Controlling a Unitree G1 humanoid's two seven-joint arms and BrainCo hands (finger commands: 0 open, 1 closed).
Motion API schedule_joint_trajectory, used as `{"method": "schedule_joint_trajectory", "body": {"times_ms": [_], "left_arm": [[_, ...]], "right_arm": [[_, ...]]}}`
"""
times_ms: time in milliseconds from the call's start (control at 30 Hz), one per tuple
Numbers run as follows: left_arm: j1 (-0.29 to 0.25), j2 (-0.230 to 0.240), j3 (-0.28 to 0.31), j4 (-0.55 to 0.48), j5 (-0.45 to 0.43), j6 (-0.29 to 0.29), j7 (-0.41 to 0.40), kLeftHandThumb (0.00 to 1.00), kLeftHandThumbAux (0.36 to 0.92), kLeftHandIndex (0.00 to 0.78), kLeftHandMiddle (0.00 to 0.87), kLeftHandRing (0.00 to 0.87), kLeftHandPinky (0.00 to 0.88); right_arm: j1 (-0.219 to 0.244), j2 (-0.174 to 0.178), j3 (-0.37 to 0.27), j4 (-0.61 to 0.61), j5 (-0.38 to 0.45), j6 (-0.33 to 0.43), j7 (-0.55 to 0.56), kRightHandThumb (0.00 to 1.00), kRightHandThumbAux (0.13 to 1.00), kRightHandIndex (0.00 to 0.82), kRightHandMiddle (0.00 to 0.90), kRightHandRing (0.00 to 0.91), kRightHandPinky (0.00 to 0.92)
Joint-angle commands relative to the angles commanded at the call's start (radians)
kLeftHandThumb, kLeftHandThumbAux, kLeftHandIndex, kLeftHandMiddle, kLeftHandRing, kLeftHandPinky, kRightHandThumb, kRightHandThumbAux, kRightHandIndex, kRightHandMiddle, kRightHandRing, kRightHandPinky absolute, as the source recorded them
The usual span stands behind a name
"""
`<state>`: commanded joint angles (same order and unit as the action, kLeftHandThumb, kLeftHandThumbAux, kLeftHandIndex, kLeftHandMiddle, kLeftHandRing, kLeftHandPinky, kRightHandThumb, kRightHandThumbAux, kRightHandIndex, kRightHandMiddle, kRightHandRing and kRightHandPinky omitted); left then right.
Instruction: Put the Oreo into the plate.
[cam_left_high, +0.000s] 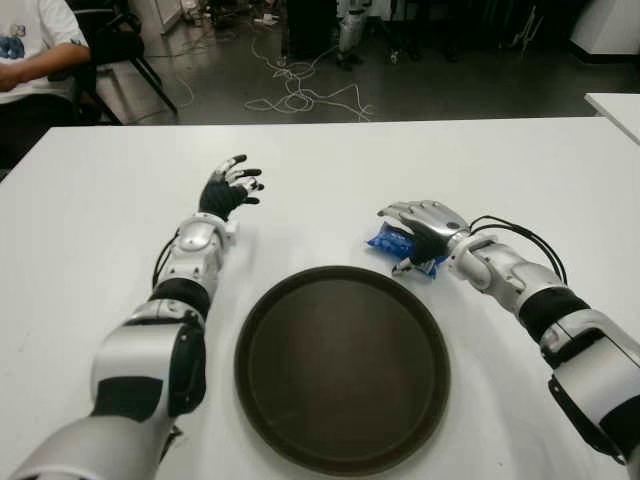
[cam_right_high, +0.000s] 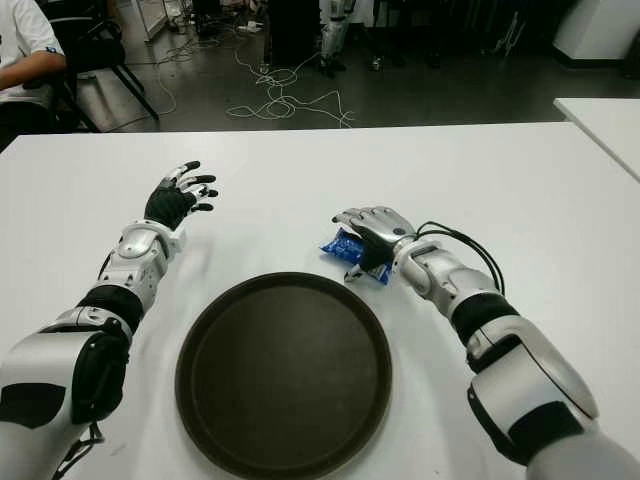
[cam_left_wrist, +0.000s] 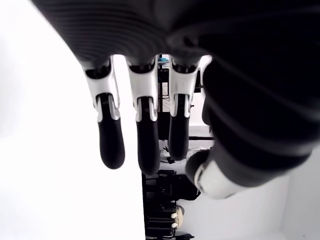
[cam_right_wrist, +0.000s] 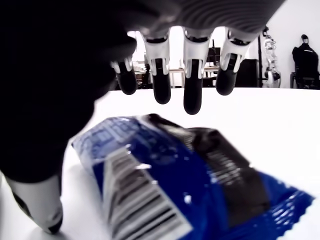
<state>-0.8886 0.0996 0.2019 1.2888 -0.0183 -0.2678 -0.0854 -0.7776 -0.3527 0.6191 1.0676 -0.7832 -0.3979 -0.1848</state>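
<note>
The left hand is raised off the white desk left of centre, fingers loosely spread and holding nothing. The dark round plate sits at the desk's near edge. Just beyond the plate's far right rim lies the blue Oreo packet, a barcode showing but no readable writing. The right hand arches over the packet, fingers apart and not clamped on it

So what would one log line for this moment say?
right hand: open over blue Oreo packet | left hand: open, idle | round dark plate: empty
</note>
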Motion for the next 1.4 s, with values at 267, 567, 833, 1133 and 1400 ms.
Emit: {"method": "schedule_joint_trajectory", "body": {"times_ms": [267,567,833,1133,1400], "left_arm": [[0.001,0.0,0.002,0.001,-0.002,0.002,-0.002,0.242,0.804,0.153,0.292,0.35,0.431],[0.002,0.0,0.007,0.001,-0.005,-0.002,-0.004,0.256,0.822,0.159,0.297,0.352,0.428],[0.002,-0.001,0.006,-0.001,-0.003,-0.001,0.0,0.205,0.837,0.164,0.306,0.357,0.426],[0.002,0.002,0.004,-0.002,-0.002,0.003,-0.002,0.242,0.81,0.158,0.295,0.35,0.432],[0.003,0.002,0.003,-0.002,-0.001,0.0,-0.002,0.249,0.818,0.159,0.294,0.347,0.428]], "right_arm": [[0.002,-0.005,0.002,-0.004,-0.004,-0.011,-0.016,0.0,0.708,0.138,0.175,0.189,0.173],[0.004,-0.003,-0.001,-0.004,0.001,-0.006,-0.012,0.0,0.707,0.138,0.179,0.197,0.194],[0.003,0.003,-0.008,-0.002,0.009,0.019,0.012,0.0,0.701,0.132,0.177,0.197,0.178],[-0.003,0.012,-0.013,0.013,0.017,0.049,0.038,0.0,0.714,0.125,0.162,0.179,0.163],[-0.008,0.026,-0.029,0.039,0.035,0.063,0.057,0.0,0.702,0.133,0.159,0.165,0.134]]}}
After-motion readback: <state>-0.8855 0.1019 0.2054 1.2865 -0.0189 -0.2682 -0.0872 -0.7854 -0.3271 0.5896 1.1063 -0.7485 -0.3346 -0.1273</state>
